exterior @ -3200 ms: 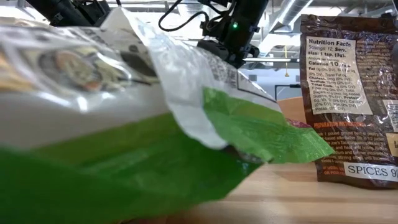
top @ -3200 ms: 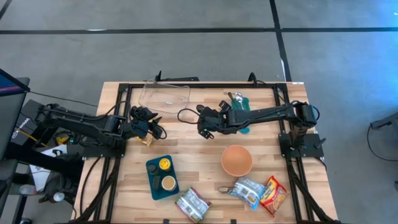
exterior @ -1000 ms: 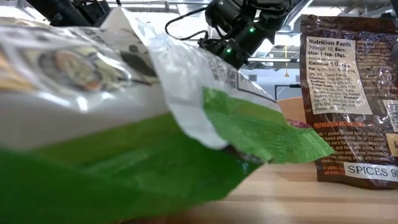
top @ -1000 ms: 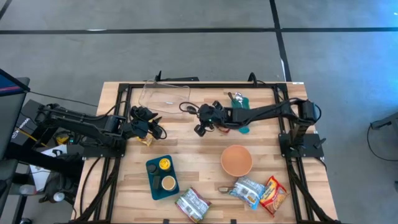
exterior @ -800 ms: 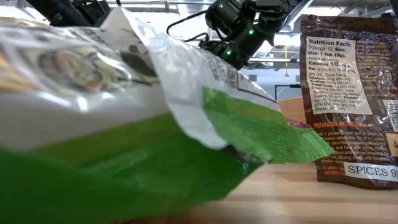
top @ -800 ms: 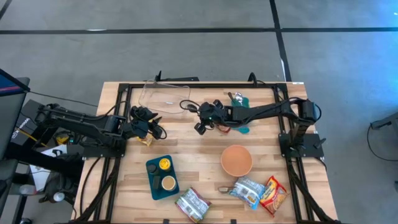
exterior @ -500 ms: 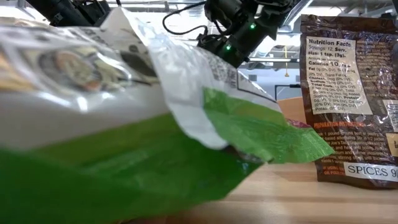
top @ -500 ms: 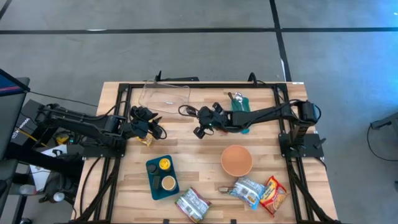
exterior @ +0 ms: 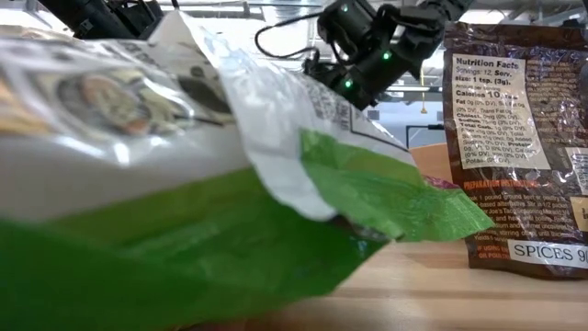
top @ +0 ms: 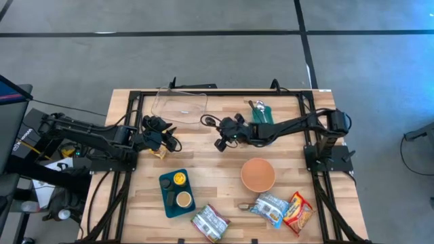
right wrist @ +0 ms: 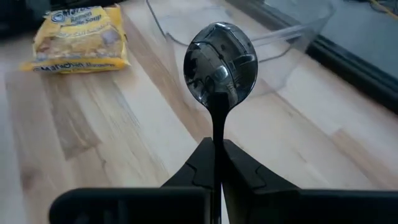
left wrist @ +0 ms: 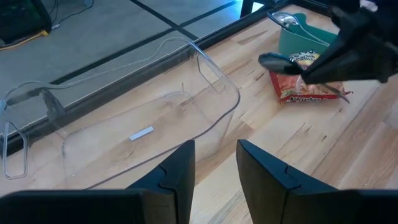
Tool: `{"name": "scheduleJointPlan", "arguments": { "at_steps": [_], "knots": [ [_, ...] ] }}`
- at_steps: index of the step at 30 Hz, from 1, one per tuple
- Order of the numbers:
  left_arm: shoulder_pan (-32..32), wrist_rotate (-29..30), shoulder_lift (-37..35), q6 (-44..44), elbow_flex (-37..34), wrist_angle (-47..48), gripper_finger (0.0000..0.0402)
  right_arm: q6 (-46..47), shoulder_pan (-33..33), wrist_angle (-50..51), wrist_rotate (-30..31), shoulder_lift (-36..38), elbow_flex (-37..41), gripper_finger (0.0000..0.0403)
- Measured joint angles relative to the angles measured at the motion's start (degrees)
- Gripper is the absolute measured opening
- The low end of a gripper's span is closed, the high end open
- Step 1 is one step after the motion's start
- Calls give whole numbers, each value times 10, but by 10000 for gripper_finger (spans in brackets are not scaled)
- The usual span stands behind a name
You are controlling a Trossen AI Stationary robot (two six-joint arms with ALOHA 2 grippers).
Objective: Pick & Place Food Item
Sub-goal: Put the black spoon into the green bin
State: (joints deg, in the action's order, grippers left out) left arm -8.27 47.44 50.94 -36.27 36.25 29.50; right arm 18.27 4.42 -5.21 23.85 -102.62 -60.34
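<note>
Lying flat on the table by the left arm, the yellow food packet (right wrist: 81, 38) sits ahead of the spoon (right wrist: 219, 59), which the right gripper (top: 222, 143) pinches by its handle, bowl pointing forward; the left gripper (left wrist: 214, 171), nearer, stands narrowly parted and empty.

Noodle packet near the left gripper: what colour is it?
Yellow; the noodle packet shows best in the right wrist view, lying flat on the wooden table.

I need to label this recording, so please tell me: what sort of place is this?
Probably a robotics lab or workshop: a wooden table in a black frame on bare concrete floor, two mounted arms, and open ceiling pipes behind.
</note>
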Motion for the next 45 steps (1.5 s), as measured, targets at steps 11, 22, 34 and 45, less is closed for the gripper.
{"name": "scheduleJointPlan", "arguments": {
  "at_steps": [11,22,34,45],
  "knots": [
    [0,0,0,0,0,0,112,-16,54,4,2,107,62,7],
    [0,0,0,0,0,-5,112,38,115,8,39,260,187,7],
    [0,0,0,0,0,-23,112,92,160,157,113,256,188,7],
    [0,0,0,0,0,-23,112,65,186,85,122,188,223,7]
  ]
}}
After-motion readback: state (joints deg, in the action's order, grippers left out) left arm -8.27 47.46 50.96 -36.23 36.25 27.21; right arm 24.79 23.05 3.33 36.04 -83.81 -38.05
